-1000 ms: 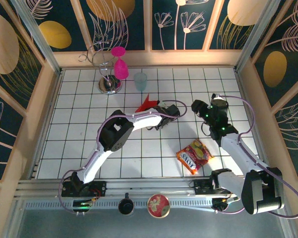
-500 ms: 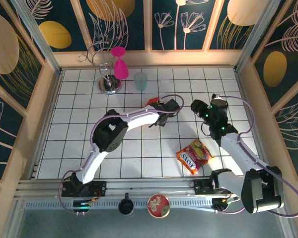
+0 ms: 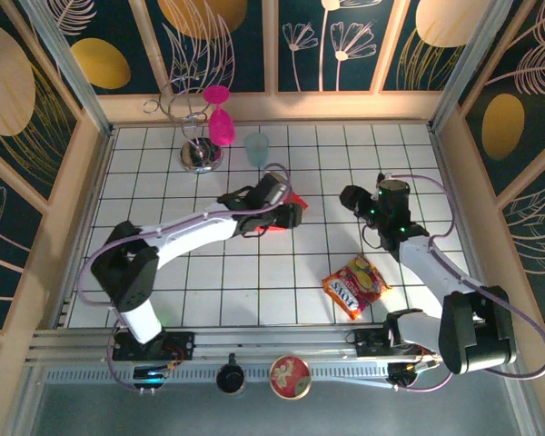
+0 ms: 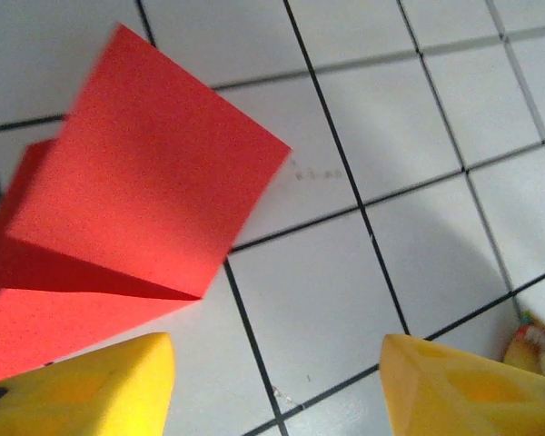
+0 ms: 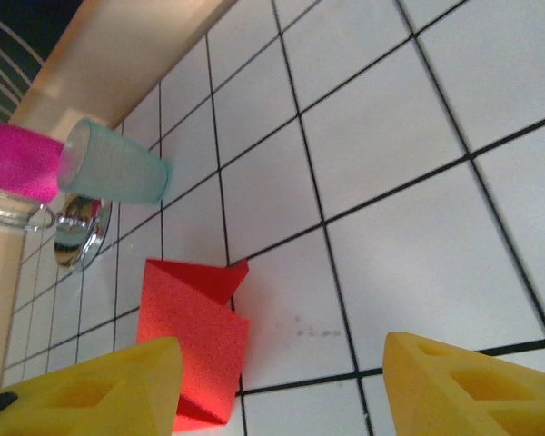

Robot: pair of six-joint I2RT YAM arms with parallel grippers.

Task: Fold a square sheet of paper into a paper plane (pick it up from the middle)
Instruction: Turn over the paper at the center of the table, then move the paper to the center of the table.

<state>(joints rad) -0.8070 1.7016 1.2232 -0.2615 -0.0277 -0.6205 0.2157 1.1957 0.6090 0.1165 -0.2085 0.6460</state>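
Note:
The red sheet of paper lies loose on the white tiles near the table's middle, folded into overlapping flaps. In the left wrist view the paper is at the upper left, just ahead of the left fingertip. My left gripper is open over bare tile, nothing between its yellow fingers. From above, the left gripper hovers at the paper's near-left edge and hides part of it. My right gripper stands about one tile to the paper's right. It is open and empty, with the paper beside its left finger.
A red-and-yellow snack packet lies near the front right. A teal cup, a pink goblet and a chrome wire stand stand at the back left. Wooden walls ring the tiled table.
The left gripper has opened and let go of the red paper, which now rests on the tiles. The left arm's elbow swung far left. The right gripper shifted slightly left.

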